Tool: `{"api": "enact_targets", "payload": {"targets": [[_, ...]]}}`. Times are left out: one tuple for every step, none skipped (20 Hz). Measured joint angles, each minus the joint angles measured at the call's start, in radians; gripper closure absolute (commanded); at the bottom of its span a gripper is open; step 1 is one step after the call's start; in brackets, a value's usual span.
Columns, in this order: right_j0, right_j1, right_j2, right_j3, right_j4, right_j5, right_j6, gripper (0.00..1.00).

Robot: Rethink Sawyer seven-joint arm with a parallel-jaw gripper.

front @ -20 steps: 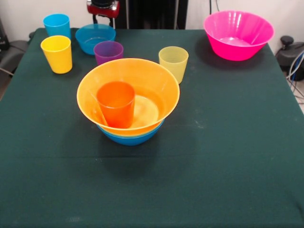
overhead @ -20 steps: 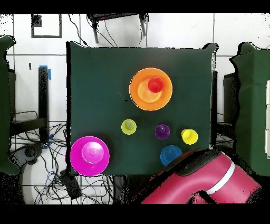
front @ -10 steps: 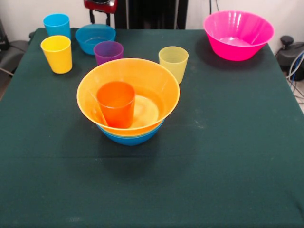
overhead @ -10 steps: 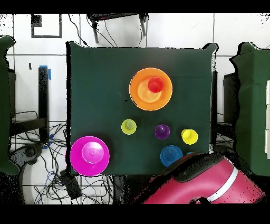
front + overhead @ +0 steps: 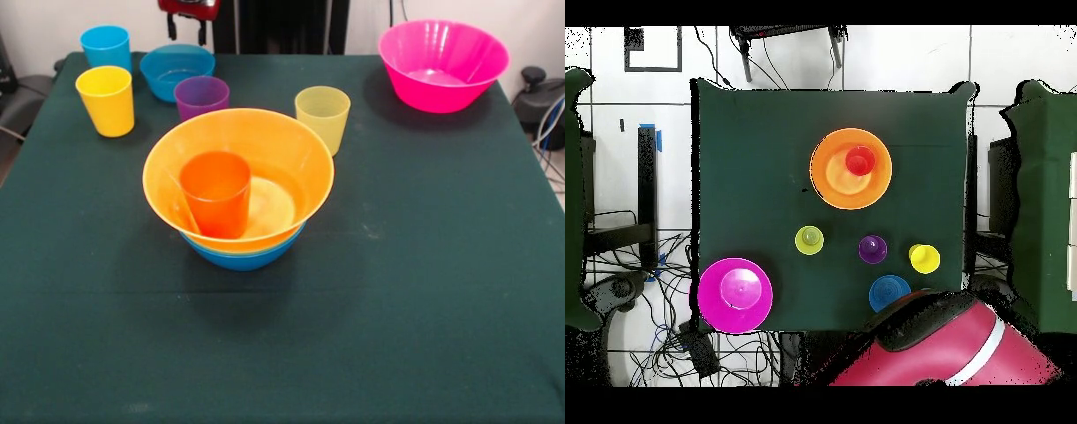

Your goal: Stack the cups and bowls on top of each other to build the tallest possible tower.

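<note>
My gripper sits drawn up at the table's far edge, only its red body and two dark tips showing; they are parted. My arm bulks over one corner. The tower stands mid-table: an orange cup inside a wide orange-yellow bowl, nested in a blue bowl. Loose are four tapered translucent cups and two round bowls, pink and blue.

1. I can read no text, label, brand or number anywhere (both views checked).
2. My cups, bowls and the green tablecloth carry no visible markings.
</note>
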Motion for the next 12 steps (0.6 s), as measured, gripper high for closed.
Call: {"api": "enact_targets", "payload": {"targets": [[0.002, -0.002, 0.002, 0.000, 0.000, 0.005, 0.000, 0.00], [0.004, -0.003, 0.004, 0.000, 0.000, 0.009, 0.000, 0.00], [0.004, -0.004, 0.006, 0.000, 0.000, 0.010, 0.000, 0.00], [0.005, -0.003, 0.009, 0.000, 0.000, 0.011, 0.000, 0.00], [0.005, -0.003, 0.010, 0.000, 0.000, 0.011, 0.000, 0.00], [0.005, -0.003, 0.011, 0.000, 0.000, 0.011, 0.000, 0.00], [0.005, -0.003, 0.013, 0.000, 0.000, 0.011, 0.000, 0.00], [0.005, -0.003, 0.014, 0.000, 0.000, 0.011, 0.000, 0.00], [0.006, -0.003, 0.016, 0.000, 0.000, 0.011, 0.000, 0.00], [0.006, -0.003, 0.017, 0.000, 0.000, 0.011, 0.000, 0.00], [0.008, -0.003, 0.020, 0.000, 0.000, 0.011, 0.000, 0.00], [0.010, -0.003, 0.022, 0.000, 0.000, 0.011, 0.000, 0.00]]}}
